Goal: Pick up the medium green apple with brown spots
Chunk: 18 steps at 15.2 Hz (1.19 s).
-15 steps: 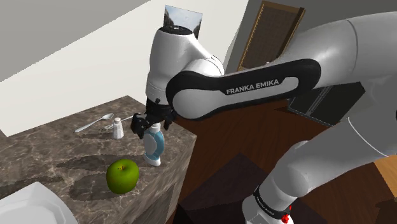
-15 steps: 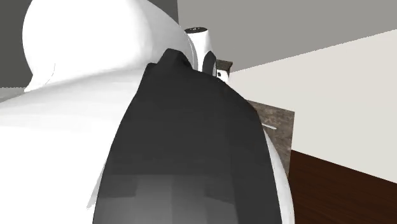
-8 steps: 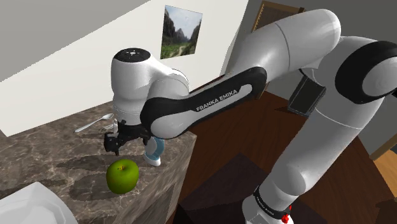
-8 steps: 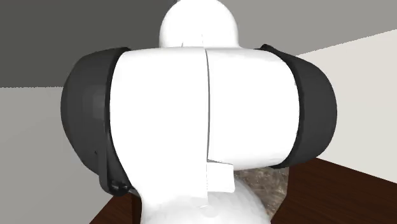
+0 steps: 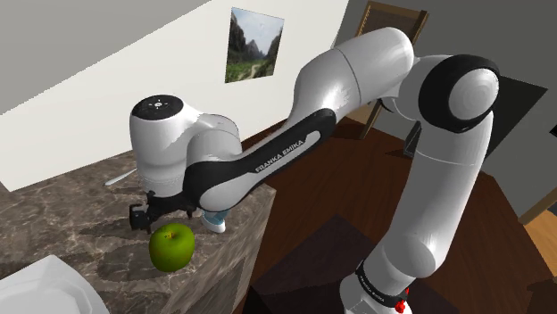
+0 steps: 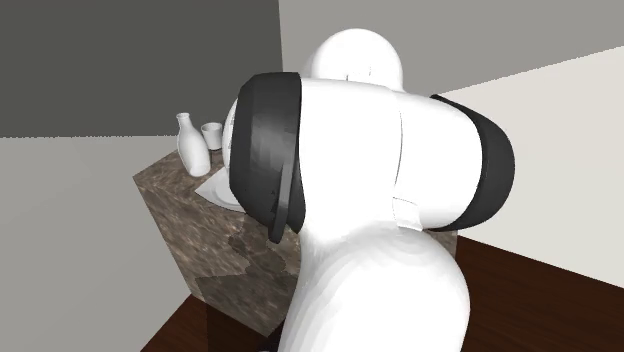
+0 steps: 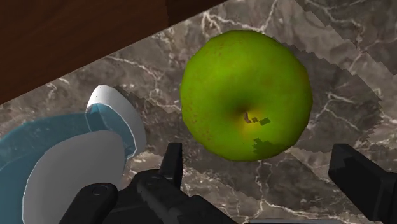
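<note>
A green apple with faint brown speckles (image 5: 171, 246) (image 7: 245, 95) rests stem-up on the dark marble counter (image 5: 80, 223), near its front edge. My black gripper (image 5: 145, 217) hangs just above the apple, slightly toward the shoulder view's left. In the wrist view the gripper (image 7: 264, 173) is open, its two fingers (image 7: 172, 162) standing wide apart. The apple lies just ahead of the fingertips and neither finger touches it.
A blue and white bottle (image 5: 214, 221) (image 7: 70, 159) stands close beside the apple at the counter's edge. A spoon (image 5: 116, 178) lies further back and a white dish (image 5: 36, 290) sits at the near corner. A white flask (image 6: 192, 145) and cup (image 6: 212, 135) stand on the counter (image 6: 200, 225). Beyond the edge is dark wood floor.
The arm has swung toward the shoulder view's left and lowered. The gripper has gone from over the bottle to just above the apple. The apple and bottle have not moved.
</note>
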Motion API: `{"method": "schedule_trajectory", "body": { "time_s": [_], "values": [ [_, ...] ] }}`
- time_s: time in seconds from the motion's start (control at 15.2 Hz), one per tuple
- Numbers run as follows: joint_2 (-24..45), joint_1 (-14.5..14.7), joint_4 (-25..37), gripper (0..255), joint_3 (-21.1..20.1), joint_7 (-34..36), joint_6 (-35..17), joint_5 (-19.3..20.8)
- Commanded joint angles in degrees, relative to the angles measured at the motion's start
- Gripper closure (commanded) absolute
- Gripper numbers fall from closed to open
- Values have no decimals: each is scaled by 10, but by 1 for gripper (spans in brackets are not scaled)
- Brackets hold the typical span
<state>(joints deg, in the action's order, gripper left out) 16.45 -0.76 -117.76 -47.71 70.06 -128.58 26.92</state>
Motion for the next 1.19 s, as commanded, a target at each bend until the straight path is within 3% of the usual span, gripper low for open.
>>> {"method": "schedule_trajectory", "body": {
  "time_s": [0.0,0.2,0.26,0.86,1.12],
  "values": [
    [12,5,-3,0,7,10,-10,14],
    [21,10,-6,0,12,17,-18,24],
    [22,10,-5,255,13,18,-18,26],
    [21,10,-6,255,12,17,-18,24],
    [-1,-1,2,255,-1,-2,2,-2]
  ]
}}
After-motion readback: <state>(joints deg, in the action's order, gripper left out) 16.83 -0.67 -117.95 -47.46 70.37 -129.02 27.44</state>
